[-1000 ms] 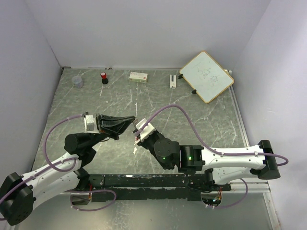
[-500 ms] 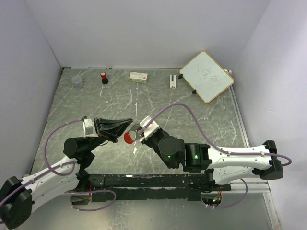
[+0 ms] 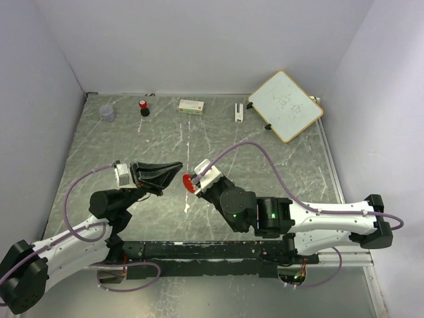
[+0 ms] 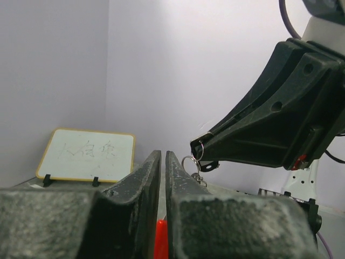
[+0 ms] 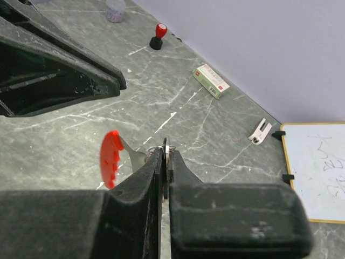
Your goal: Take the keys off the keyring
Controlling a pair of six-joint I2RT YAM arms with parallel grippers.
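- now the right tool (image 5: pixel 166 156) sits a little farther up the desk (image 3: pixel 265 152) than a second ago. a red disc (image 5: pixel 109 159) that was out of sight from above then shows just beside its tip.
- half a second ago that disc lay broad to the overhead view. it looks narrower now, so the bunch has been turned as well as shifted.
- the right tool is clamped on the ring (image 5: pixel 156 146). the keys (image 5: pixel 131 154) and the red disc stick out from it to the left, seemingly clear of the desk.
- the left tool (image 3: pixel 179 165) has hardly moved. its fingers are drawn almost together with only a thin slit between them, gripping nothing i can see, and it points at the ring from just beside it without touching.
- my reading is that the bunch is being offered up to the left tool. no key has come off the ring yet, so the real work is still ahead.
- as for containers, a clear cup (image 3: pixel 106 112) stands at the far left of the desk, well apart from both tools, and i cannot tell whether anything is in it.
- a small stamp (image 3: pixel 144 106) with a red knob stands near the cup, and a little box (image 3: pixel 191 105) lies shut by the back wall. its contents are hidden.
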